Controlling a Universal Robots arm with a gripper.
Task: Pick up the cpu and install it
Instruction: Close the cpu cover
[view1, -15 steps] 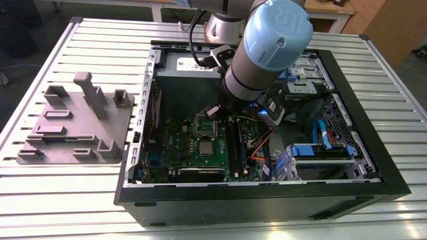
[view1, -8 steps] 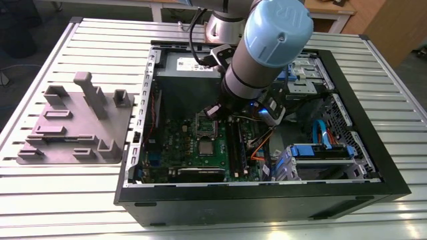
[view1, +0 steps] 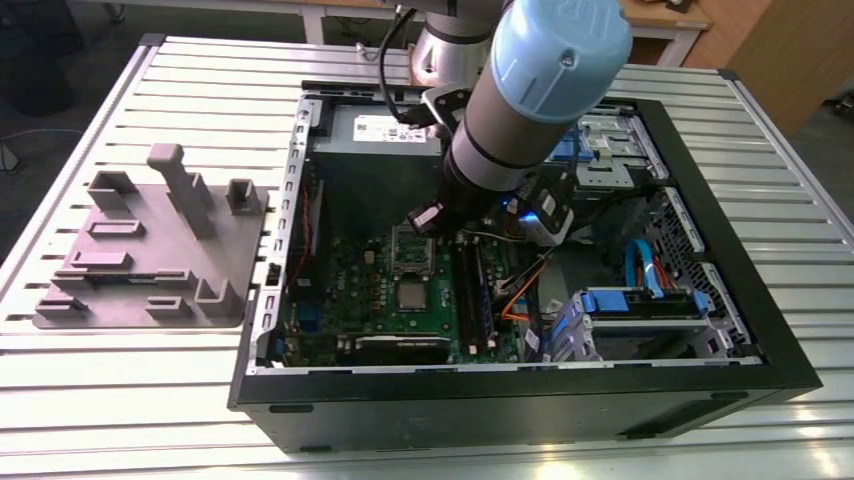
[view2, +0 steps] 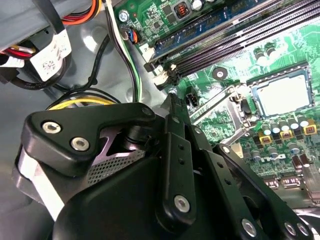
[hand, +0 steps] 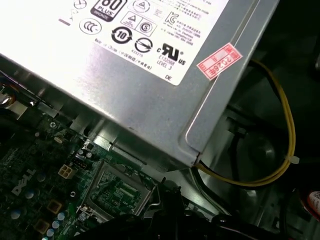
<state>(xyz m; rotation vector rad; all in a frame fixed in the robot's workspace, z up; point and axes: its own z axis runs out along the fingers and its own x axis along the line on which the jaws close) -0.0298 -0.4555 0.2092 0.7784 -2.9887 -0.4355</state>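
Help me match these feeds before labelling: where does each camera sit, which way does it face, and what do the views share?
Exterior view: off the arm, raised, looking down on the open computer case and the arm.
Second wrist view: on the arm, looking past the gripper's black linkage at the motherboard and cpu socket.
First wrist view: on the arm, facing the power supply and motherboard.
Shared: both wrist views and the exterior view show the motherboard.

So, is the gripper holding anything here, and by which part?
No, it holds nothing. The gripper hangs low over the motherboard beside the socket frame, and its jaws are shut on nothing.
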